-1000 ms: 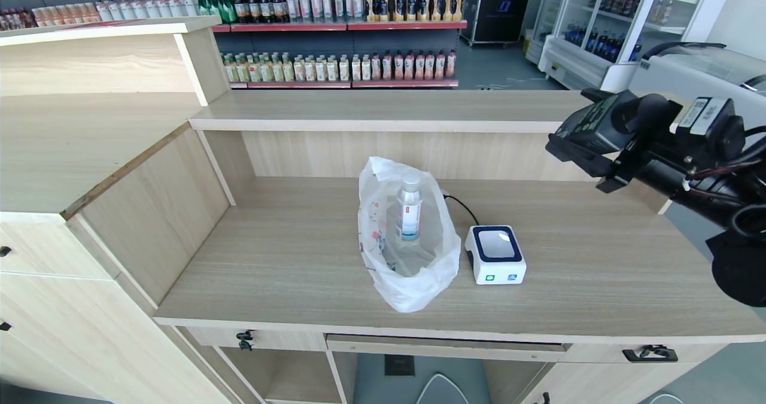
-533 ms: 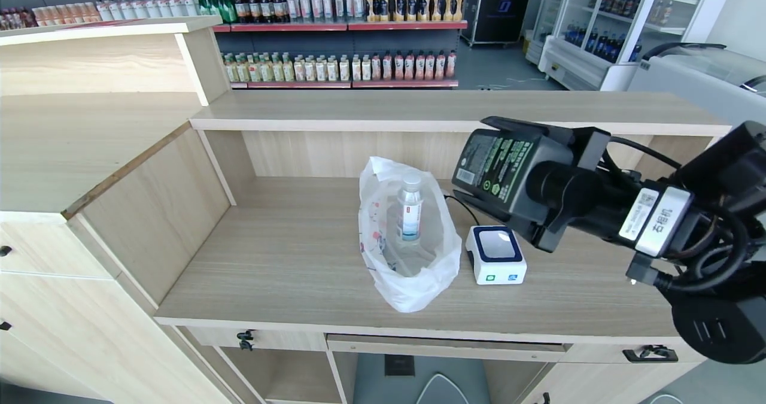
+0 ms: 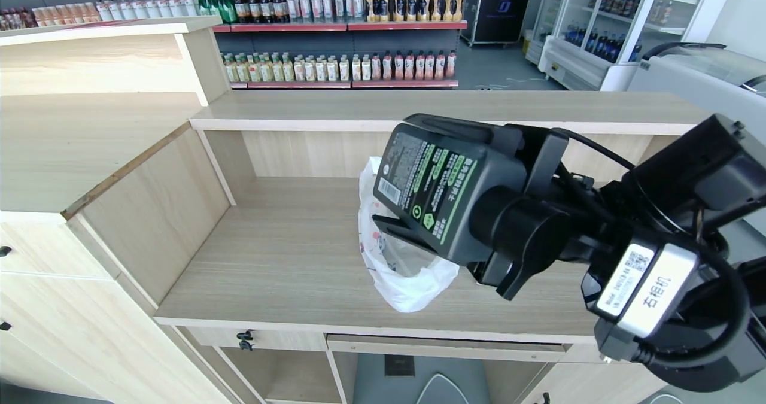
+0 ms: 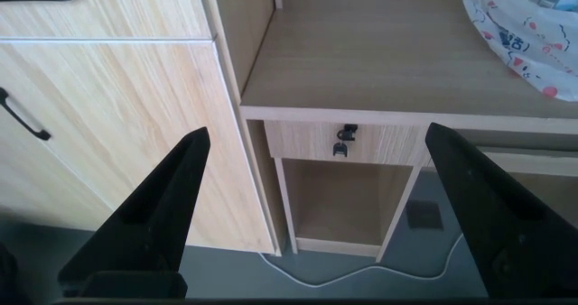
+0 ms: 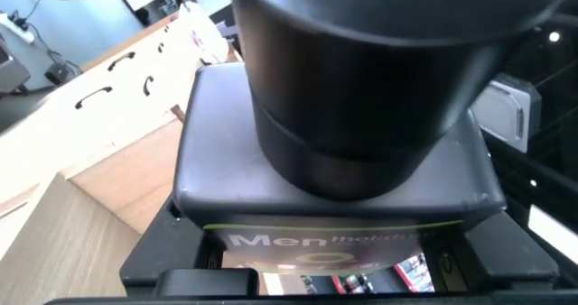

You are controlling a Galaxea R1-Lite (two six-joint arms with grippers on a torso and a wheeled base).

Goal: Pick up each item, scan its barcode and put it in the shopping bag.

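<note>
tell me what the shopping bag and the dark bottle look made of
Shopping bag: seemingly thin plastic film; white, semi-translucent, crumpled and slumping. Dark bottle: probably rigid plastic; smooth charcoal satin body with soft highlights, printed label, broad black cap.

Shop: drink shelves [image 3: 339,26], checkout counter [image 3: 287,254]

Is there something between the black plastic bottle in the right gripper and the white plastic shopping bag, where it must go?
Nothing visible does. The right gripper holds the black plastic bottle in the air close by the white plastic shopping bag, whose mouth stands open.
</note>
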